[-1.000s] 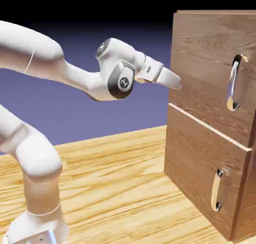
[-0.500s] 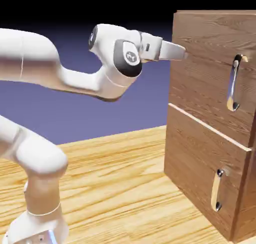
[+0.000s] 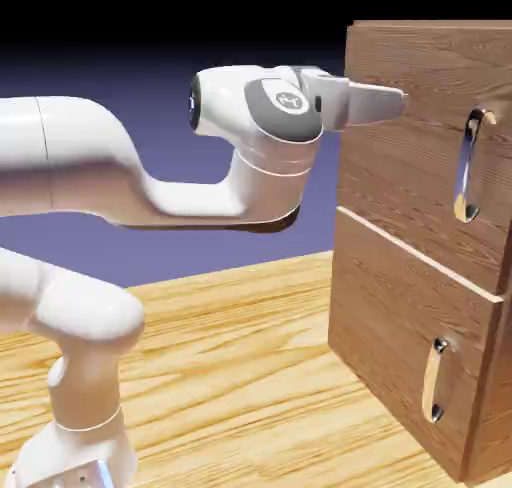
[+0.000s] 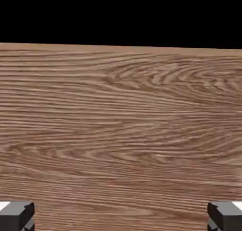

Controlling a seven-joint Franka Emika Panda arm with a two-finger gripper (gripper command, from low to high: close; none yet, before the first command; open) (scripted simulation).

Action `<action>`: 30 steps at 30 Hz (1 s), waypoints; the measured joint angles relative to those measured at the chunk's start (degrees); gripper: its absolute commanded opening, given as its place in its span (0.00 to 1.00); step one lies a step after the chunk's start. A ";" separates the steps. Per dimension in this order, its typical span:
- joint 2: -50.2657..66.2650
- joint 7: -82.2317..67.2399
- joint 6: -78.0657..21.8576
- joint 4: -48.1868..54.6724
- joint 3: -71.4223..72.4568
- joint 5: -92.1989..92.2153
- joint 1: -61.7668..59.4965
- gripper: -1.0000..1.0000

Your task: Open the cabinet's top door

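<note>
The cabinet (image 3: 420, 226) is cut off at the exterior view's right edge.

Arm: your white Franka Panda arm (image 3: 150, 191) rises at lower left, elbows over and reaches level to the right.
Gripper: your two-finger gripper (image 3: 398, 100) points right, its grey fingertips (image 4: 16, 215) spread wide with nothing between them.

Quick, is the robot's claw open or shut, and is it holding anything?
Gripper: open, holding nothing; only the cabinet's wood shows between its fingertips, and it is not on the top door's handle.
</note>
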 measured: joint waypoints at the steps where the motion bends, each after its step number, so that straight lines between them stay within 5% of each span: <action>1: -0.48 1.60 0.15 0.66 -1.18 -2.49 0.88 0.50; 19: -5.57 21.78 0.04 14.63 -19.96 -34.95 20.47 0.50; 20: -5.35 21.68 -0.37 15.75 -20.70 -35.02 22.17 0.00; 30: -7.26 24.65 -11.36 0.01 -9.61 -33.38 5.56 0.00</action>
